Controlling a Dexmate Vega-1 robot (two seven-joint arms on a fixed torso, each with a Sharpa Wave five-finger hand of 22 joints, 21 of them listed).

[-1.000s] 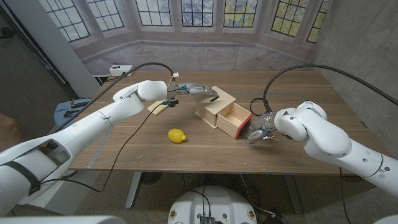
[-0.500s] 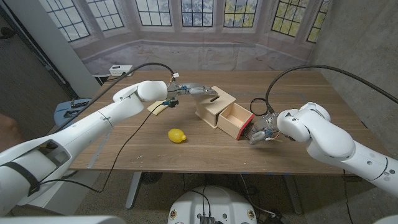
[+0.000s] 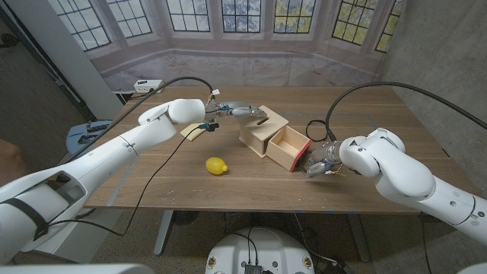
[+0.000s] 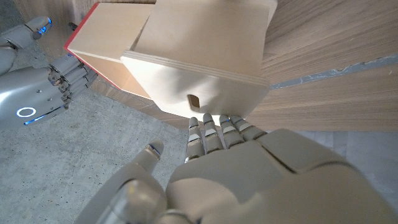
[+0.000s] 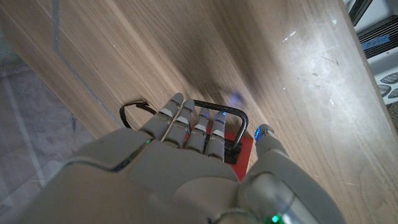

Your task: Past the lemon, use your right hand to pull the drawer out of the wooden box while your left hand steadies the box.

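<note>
Pale unfinished plywood box (image 3: 262,126), matt, layered edge grain visible. Drawer (image 3: 287,147) same wood, front painted red. Dark metal wire handle (image 5: 219,112). Table (image 3: 365,114): brown wood grain, low sheen. Lemon (image 3: 217,165) waxy yellow. Hands (image 4: 249,180) smooth grey plastic.

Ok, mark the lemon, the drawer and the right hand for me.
lemon (image 3: 217,165), head view, middle of the fruit.
drawer (image 3: 286,144), head view, its open inside.
right hand (image 3: 316,164), head view, at the drawer's red front.
</note>
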